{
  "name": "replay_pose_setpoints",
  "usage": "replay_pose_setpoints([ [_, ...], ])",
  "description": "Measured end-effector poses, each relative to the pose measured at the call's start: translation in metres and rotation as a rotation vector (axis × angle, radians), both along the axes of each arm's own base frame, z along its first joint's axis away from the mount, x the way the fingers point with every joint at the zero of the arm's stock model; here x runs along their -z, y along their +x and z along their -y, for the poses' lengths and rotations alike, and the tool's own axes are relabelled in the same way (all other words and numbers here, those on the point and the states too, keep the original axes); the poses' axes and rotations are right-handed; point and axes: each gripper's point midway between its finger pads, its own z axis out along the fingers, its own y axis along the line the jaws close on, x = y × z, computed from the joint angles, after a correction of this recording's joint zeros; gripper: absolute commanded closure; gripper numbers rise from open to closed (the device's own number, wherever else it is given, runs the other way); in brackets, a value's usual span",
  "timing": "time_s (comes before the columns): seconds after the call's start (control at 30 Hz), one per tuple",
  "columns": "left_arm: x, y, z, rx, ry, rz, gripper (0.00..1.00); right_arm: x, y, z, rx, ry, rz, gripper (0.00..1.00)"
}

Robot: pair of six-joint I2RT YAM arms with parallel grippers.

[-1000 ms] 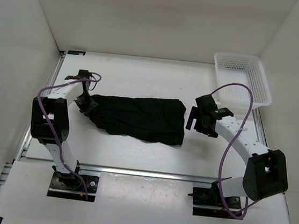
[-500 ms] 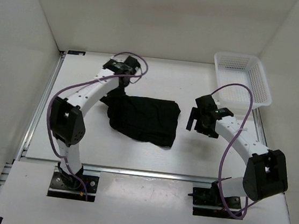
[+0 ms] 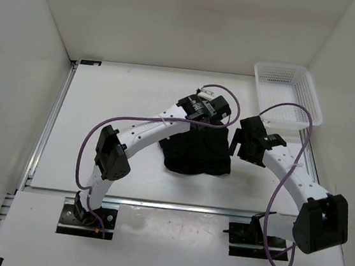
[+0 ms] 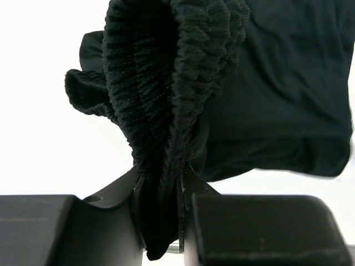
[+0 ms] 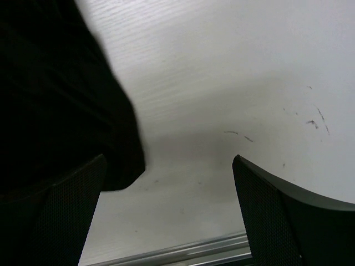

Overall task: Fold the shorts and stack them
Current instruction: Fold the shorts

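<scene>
One pair of shorts (image 3: 195, 157), one basket (image 3: 314, 104), two arms (image 3: 140, 132) (image 3: 288, 174)

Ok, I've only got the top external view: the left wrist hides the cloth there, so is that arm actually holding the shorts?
Observer: Yes. The left wrist view shows the left gripper with its jaws shut on the shorts, pinching the bunched ribbed waistband.
Operator: And the right one beside them?
Observer: The right wrist view shows the right gripper open, jaws wide apart, gripping nothing; the shorts' edge lies by one jaw.
</scene>
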Motion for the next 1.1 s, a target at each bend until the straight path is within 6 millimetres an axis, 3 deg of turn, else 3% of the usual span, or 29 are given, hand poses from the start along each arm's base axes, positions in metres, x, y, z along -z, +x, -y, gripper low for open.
replay_pose_setpoints([
  [0.13, 0.004, -0.002, 0.020, 0.029, -0.019, -0.011, 0.90, -0.008, -0.017, 0.009, 0.018, 0.015, 0.036, 0.01],
  [0.3, 0.010, 0.000, 0.023, 0.038, -0.007, -0.022, 0.90, -0.022, -0.029, 0.012, 0.040, 0.065, 0.100, 0.02],
  [0.47, 0.008, 0.005, 0.021, 0.036, -0.005, -0.018, 0.90, -0.003, -0.032, 0.005, 0.034, 0.081, 0.015, 0.02],
  [0.57, 0.017, 0.005, 0.011, 0.021, 0.019, -0.036, 0.90, 0.012, -0.030, -0.005, 0.019, 0.101, -0.068, 0.01],
  [0.7, 0.038, -0.001, -0.030, -0.041, 0.083, -0.094, 0.90, 0.019, -0.006, -0.027, -0.007, 0.147, -0.120, 0.01],
  [0.77, 0.046, -0.008, -0.066, -0.092, 0.124, -0.134, 0.90, 0.020, 0.011, -0.037, -0.021, 0.166, -0.114, 0.01],
  [0.97, 0.043, -0.023, -0.154, -0.258, 0.100, -0.178, 0.90, 0.032, 0.039, -0.050, -0.054, 0.179, -0.126, 0.01],
  [1.03, 0.047, -0.029, -0.172, -0.304, 0.065, -0.190, 0.69, 0.036, 0.039, -0.051, -0.060, 0.179, -0.137, 0.01],
  [1.07, 0.051, -0.033, -0.180, -0.324, 0.053, -0.206, 0.46, 0.036, 0.039, -0.052, -0.065, 0.179, -0.137, 0.01],
  [1.1, 0.058, -0.037, -0.186, -0.336, 0.047, -0.228, 0.00, 0.036, 0.039, -0.052, -0.069, 0.180, -0.137, 0.01],
])
